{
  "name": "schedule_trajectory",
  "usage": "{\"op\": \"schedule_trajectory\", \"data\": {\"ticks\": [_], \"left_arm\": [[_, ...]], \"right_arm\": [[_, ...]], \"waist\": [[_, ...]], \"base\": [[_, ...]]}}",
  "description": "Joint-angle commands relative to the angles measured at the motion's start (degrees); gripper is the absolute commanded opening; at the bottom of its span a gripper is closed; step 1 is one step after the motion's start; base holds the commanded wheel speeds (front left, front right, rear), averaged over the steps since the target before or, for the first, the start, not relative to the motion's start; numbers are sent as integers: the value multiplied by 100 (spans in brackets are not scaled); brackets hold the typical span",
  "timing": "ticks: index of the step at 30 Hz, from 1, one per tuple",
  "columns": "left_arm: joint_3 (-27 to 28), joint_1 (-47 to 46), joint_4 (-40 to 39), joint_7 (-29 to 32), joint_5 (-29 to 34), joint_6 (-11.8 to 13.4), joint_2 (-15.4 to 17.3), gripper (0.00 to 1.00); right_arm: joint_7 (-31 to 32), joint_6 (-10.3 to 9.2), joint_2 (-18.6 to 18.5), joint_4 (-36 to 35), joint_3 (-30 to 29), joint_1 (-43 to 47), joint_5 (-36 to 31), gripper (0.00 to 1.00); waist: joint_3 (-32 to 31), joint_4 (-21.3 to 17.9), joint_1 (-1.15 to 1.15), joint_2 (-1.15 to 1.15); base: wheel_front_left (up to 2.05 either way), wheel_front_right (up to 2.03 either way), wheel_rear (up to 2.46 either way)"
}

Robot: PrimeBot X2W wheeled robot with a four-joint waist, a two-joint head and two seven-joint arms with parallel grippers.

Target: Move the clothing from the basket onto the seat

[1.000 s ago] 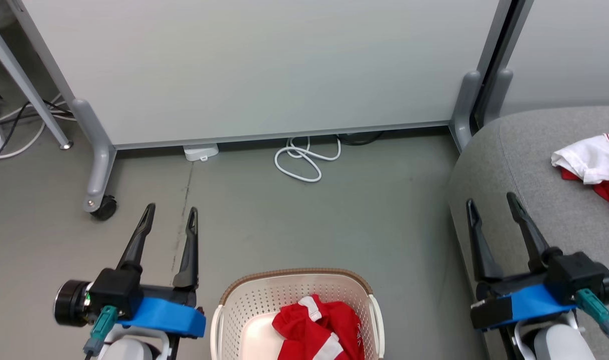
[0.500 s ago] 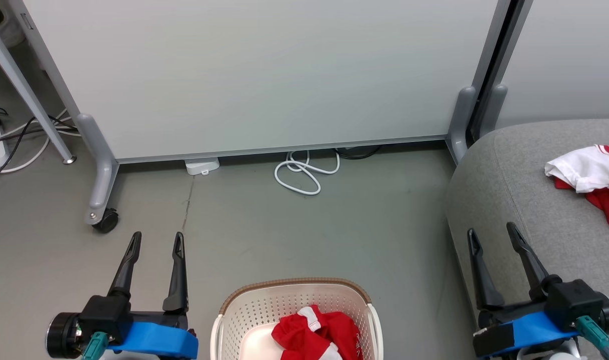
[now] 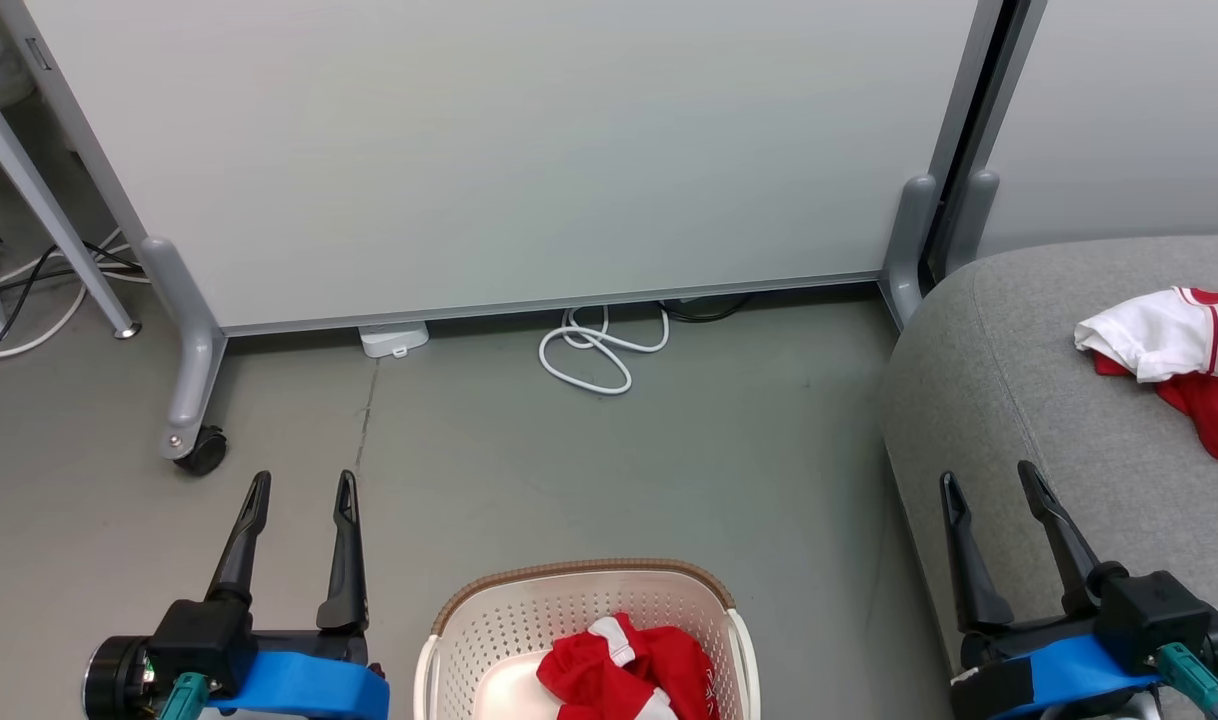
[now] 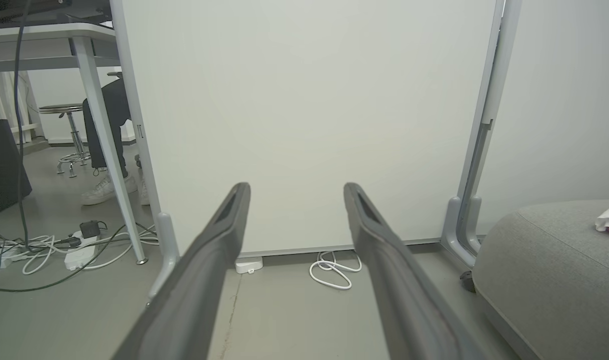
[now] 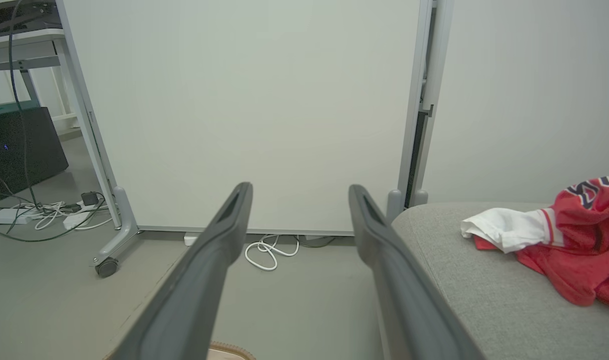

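The left gripper (image 3: 302, 482) and right gripper (image 3: 989, 478) are held empty, fingers spread wide, on either side of the basket (image 3: 579, 572), probably to reach its clothing (image 3: 609, 670).

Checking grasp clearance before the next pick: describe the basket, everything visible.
The basket is cream plastic with rows of small holes, rounded corners and a brown woven-look rim. It stands upright on the floor, its near part cut off by the head view's bottom edge. Crumpled red clothing with white trim lies inside, toward its right. It sits between the open left gripper and right gripper; neither touches it.
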Motion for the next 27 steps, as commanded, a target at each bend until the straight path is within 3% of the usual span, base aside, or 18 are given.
{"op": "schedule_trajectory", "data": {"ticks": [1, 17, 27], "left_arm": [[22, 11, 11, -15, 32, -7, -9, 100], [-408, -755, 509, -14, 185, -271, 180, 100], [-1301, -1681, 1291, -14, 47, -303, 427, 100]], "right_arm": [[-3, 3, 6, 13, -2, 2, 18, 100], [-3, 3, 6, -8, 52, -279, 21, 100], [-3, 3, 5, -170, 166, -848, -52, 100]], "waist": [[4, -1, 0, 0], [316, -129, 0, 0], [1055, -389, 0, 0]], "base": [[0, 0, 0], [0, 0, 0], [0, 0, 0]]}}
